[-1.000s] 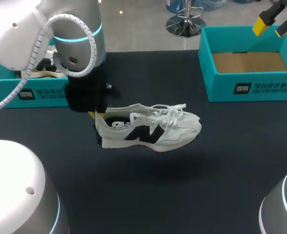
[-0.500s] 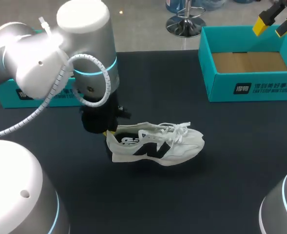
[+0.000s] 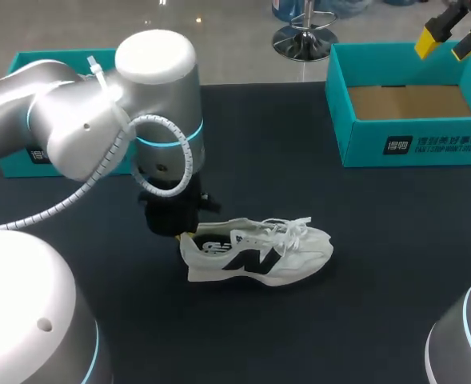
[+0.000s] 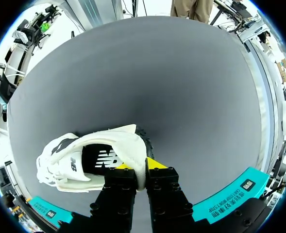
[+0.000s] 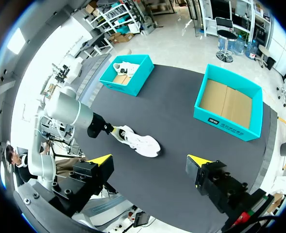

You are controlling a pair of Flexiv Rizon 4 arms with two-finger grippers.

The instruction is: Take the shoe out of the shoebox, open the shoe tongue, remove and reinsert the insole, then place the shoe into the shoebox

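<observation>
White shoe (image 3: 259, 254), heel wall clamped in left gripper (image 4: 139, 167)

A wide, dark table (image 3: 363, 264), flat and plain on top. Near the middle, a white shoe (image 3: 287, 258) with a black mark on its side, upright on its sole, toe toward the right edge. At the far right corner, an open blue-green shoebox (image 3: 411, 146), brown inside. At the far left corner, a second shoebox (image 3: 15, 160), same colour, well apart from the white shoe.
</observation>
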